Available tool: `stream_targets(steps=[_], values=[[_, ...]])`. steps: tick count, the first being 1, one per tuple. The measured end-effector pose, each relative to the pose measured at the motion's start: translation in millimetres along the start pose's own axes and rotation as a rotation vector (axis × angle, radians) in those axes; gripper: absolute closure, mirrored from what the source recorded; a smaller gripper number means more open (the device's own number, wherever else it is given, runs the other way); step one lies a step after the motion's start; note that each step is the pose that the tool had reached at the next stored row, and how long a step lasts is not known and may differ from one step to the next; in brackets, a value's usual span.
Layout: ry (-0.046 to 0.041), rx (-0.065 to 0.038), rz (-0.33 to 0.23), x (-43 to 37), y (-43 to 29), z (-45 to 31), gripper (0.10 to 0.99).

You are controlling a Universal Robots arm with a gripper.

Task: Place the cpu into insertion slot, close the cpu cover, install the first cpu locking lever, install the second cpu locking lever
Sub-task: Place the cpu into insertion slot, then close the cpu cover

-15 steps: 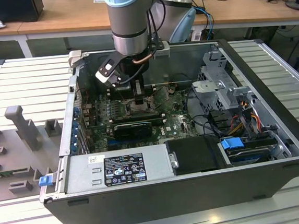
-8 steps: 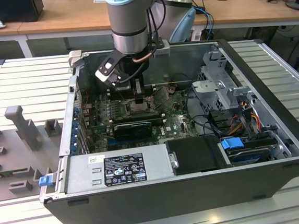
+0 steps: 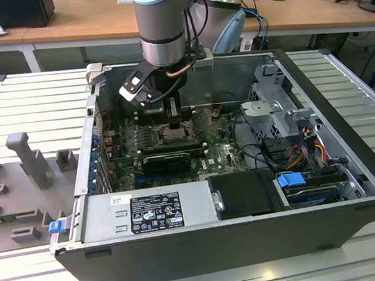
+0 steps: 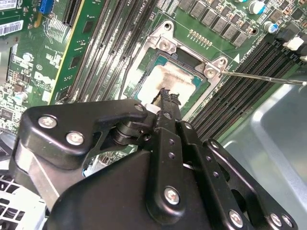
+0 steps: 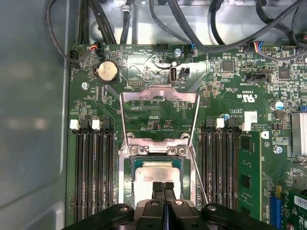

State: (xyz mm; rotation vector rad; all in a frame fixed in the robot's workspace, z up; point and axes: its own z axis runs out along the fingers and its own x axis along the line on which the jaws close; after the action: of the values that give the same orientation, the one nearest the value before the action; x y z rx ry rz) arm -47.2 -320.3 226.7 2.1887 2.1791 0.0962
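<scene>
First wrist view: my claw (image 5: 162, 188) has its fingers pinched together, gripping nothing. The tips hang just over the cpu (image 5: 153, 173), which lies flat in the socket (image 5: 129, 177) near the middle of the motherboard (image 5: 225, 96). The cpu cover (image 5: 158, 97) lies flung open beyond the socket's far edge. I judge the cover is the step in hand: I should swing its frame over evenly, clear of the chip's face and the thin lever (image 5: 199, 175).

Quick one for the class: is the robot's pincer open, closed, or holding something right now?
Pincer: closed, with the fingertips pressed together and nothing held between them, positioned over the cpu.
</scene>
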Motion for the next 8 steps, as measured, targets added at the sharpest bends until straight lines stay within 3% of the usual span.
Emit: stream_targets(steps=[5,8], values=[[-0.0009,0.0,0.001,0.0,0.7,-3.1,0.98],[-0.001,0.001,0.001,0.0,6.6,-2.9,0.98]])
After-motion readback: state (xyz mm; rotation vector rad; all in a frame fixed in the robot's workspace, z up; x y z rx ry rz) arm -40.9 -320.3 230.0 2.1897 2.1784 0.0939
